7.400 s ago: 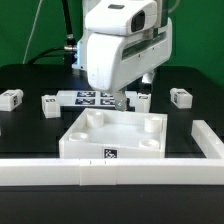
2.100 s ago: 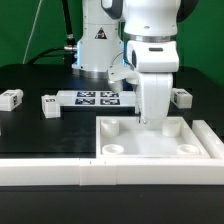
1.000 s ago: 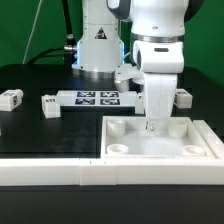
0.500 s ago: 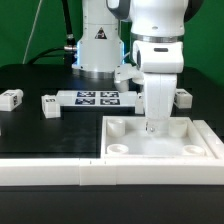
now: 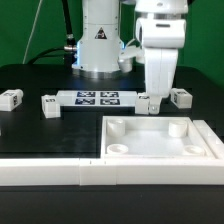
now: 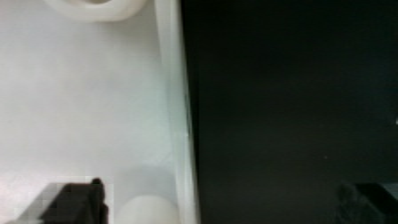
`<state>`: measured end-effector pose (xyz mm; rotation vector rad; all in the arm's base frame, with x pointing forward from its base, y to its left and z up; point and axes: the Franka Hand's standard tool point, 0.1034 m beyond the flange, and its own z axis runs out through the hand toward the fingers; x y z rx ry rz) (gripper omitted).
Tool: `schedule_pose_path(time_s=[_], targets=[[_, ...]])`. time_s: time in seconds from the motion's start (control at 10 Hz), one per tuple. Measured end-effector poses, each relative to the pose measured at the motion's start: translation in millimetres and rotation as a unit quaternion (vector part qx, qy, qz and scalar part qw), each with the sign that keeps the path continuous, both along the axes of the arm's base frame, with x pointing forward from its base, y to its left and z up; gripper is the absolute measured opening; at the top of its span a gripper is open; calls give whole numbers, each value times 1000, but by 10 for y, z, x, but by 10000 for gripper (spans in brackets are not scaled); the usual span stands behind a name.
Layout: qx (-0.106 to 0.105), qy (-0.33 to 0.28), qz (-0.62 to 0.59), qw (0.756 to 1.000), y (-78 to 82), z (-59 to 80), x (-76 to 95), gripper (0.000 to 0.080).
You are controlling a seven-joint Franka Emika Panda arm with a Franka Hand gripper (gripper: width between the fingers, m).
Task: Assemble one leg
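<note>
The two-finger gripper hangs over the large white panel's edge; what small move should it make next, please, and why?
Probably shift toward the exterior view's right and descend over the small chunky white tagged leg. The gripper is open and empty, and the round sockets of the large white square panel hold no leg yet.

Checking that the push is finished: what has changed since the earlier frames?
The gripper slid the white panel to the exterior view's right, then lifted off it and drew back, jaws open. The loose legs and the marker board stayed put.
</note>
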<state>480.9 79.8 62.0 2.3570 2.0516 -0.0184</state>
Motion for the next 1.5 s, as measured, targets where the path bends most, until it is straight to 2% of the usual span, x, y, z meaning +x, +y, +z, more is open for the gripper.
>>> schedule_pose_path(time_s=[0.1,0.4,0.6,0.7,0.8,0.9,1.0,1.1,1.2,1.4,1.5], targets=[[-1,-1,-12,1000,3,33,-43,649],[0,0,-25,1000,-8,14,-44,649],[0,-1,-134,991,-2,8,-55,649],[12,-6,-228,974,-11,-13,-149,649],[15,-3,-300,954,17,-47,-283,649],[18,1,-401,916,117,-79,-414,649],[18,10,-455,890,180,-103,-500,649],[20,18,-509,861,215,-111,-525,649],[21,19,-529,848,222,-111,-523,649],[21,23,-602,798,243,-112,-529,649],[22,22,-618,786,262,-116,-537,649]])
